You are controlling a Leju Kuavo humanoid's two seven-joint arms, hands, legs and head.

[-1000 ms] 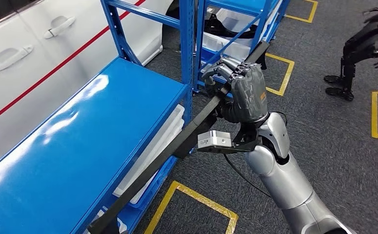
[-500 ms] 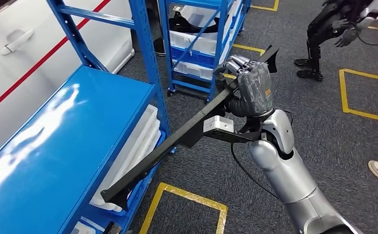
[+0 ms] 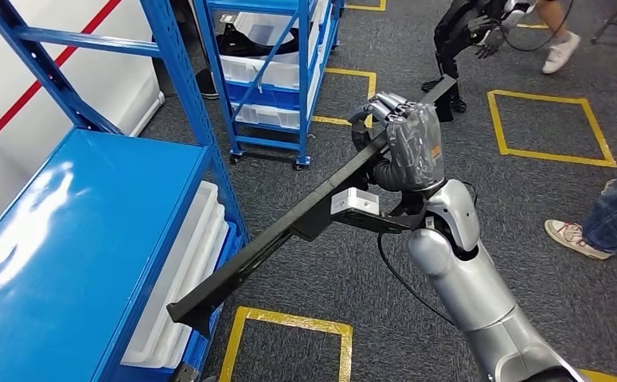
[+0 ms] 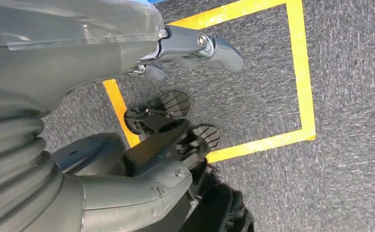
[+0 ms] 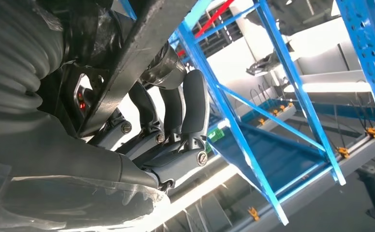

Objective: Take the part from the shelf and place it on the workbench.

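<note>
- the long, flat black bar-shaped part point(image 3: 289, 231) is off the blue steel shelf rack point(image 3: 90, 263) and carried in the air over the grey carpeted floor point(image 3: 528, 207), so the taking step looks done.
- what is left, as i judge it, is the whole delivery: carrying the part to a workbench and setting it down. i cannot pick out a workbench for certain in these pictures, so how close that is cannot be told.
- the part runs on a slant, its low end hanging just beside the white plastic bins point(image 3: 181, 270) on the rack's lower tier, and its high end reaching past the hand toward a yellow taped floor square point(image 3: 548, 127).
- the right hand point(image 3: 404, 143) grips the part near its upper end; in the head view the grey ribbed back of the hand faces up and the silver fingers point(image 3: 380, 103) curl over the bar's top edge.
- in the right wrist view the fingers point(image 5: 185, 104) wrap under the dark bar point(image 5: 142, 43), a firm closed hold.
- the silver right arm point(image 3: 464, 278) rises from low in the picture, bent at the wrist, hand held high and forward.
- the left hand point(image 4: 175, 116) hangs down over the carpet beside a yellow taped outline point(image 4: 296, 87); it holds nothing, its fingers apart and loosely curved.
- a person's jeans leg and sneaker point(image 3: 599, 223) stand near on the right, a thing to mind with so long a part swinging.
</note>
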